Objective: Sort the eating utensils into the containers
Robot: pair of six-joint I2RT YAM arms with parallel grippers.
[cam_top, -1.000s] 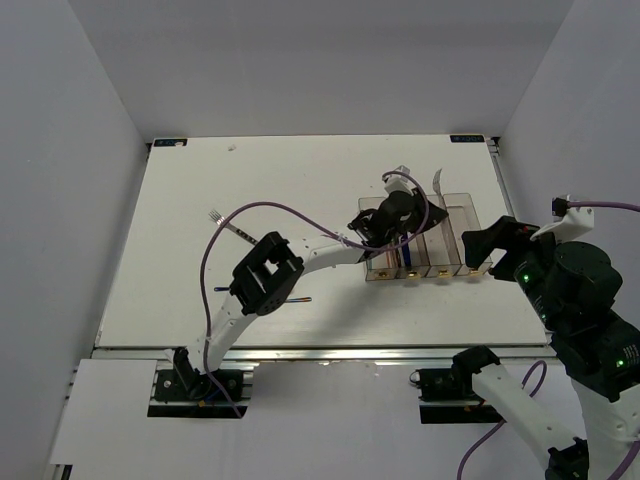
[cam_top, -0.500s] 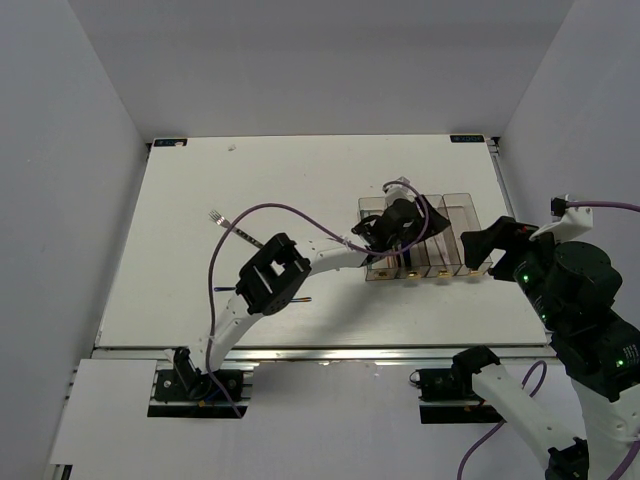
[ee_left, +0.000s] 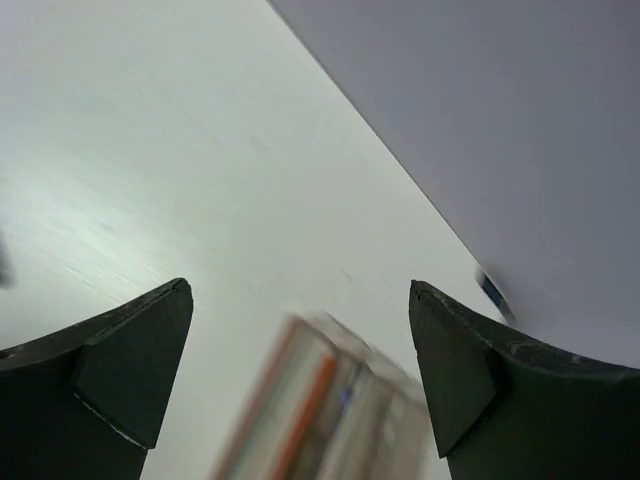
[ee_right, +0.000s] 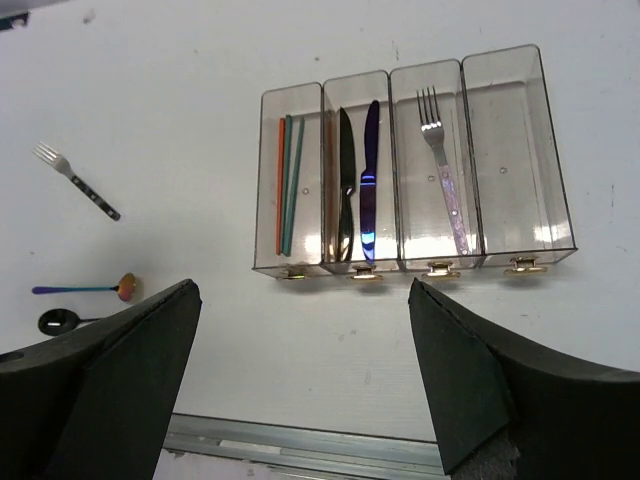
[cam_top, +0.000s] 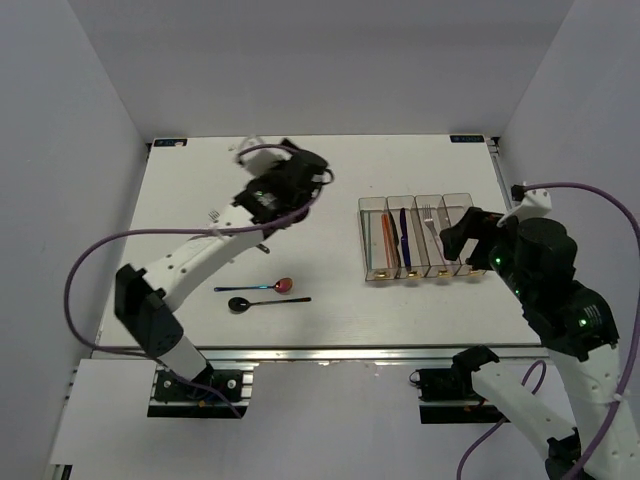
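Bins (ee_right: pixel 510 160) right, spoons (ee_right: pixel 58 321) left.
Chopsticks (ee_right: pixel 287 185), knives (ee_right: pixel 369 180) and one fork (ee_right: pixel 443 170) lie in the bins; spoons and another fork (ee_right: pixel 77 182) lie on the table (ee_right: pixel 200 60).

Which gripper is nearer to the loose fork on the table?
Left. The left gripper hovers just right of the fork; the right gripper is far off, by the containers.

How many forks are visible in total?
2. One fork lies inside the third bin from the left; the loose fork lies on the table, left of the bins. The left arm hides part of the loose fork in the top view.
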